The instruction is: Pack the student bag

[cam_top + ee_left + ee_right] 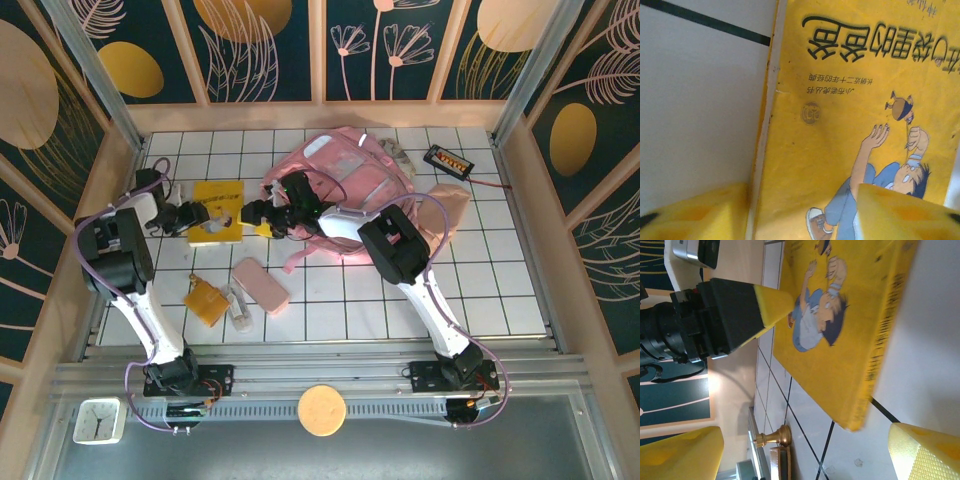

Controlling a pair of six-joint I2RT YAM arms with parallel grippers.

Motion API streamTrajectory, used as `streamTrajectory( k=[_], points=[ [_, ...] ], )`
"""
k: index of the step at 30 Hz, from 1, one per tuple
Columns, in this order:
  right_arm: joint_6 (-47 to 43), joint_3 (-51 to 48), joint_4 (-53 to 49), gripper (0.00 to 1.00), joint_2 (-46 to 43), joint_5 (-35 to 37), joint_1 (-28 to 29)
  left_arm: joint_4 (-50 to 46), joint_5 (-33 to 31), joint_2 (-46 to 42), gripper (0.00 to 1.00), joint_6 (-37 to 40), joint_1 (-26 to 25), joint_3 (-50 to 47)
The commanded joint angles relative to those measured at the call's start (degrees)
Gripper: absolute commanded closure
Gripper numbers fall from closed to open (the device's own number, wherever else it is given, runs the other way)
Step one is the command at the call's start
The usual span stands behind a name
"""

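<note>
beneath left end effector [797,217], yellow book [830,145], title [875,42] cut off

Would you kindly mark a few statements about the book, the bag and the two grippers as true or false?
1. The yellow book lies on the table, outside the student bag. True.
2. The right gripper is clamped on the book. False: its fingers stand wide apart with nothing gripped.
3. The pink pencil case is already in the bag. False: it lies on the table in front of the bag.
4. The book's cover shows a cartoon figure. True.
5. The left gripper is above the book's edge, one finger over the cover and one over the table. True.
</note>
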Motion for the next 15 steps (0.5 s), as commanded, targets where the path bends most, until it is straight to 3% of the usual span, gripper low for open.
streamTrajectory(
  k=[1,3,9,12,15],
  points=[
    [0.02,2.51,-1.13,0.14,2.56,0.11,0.60,-3.33,0.03,2.54,0.56,2.40,-2.16,1.29],
    [0.11,3.12,-1.42,0.14,2.92,0.22,0.61,-3.80,-0.75,3.30,0.70,2.50,-2.19,1.51],
    [0.02,2.68,-1.79,0.14,2.84,0.48,0.62,-4.00,1.68,4.14,0.93,1.56,-2.18,2.08],
    [-0.22,1.33,-1.71,0.14,2.30,0.66,0.44,-2.69,5.92,2.77,1.00,0.01,-2.07,1.33],
    [-0.16,-0.60,-0.54,0.14,1.29,0.61,-0.12,-0.33,11.52,0.61,1.00,-2.19,-1.69,0.07]
  ],
)
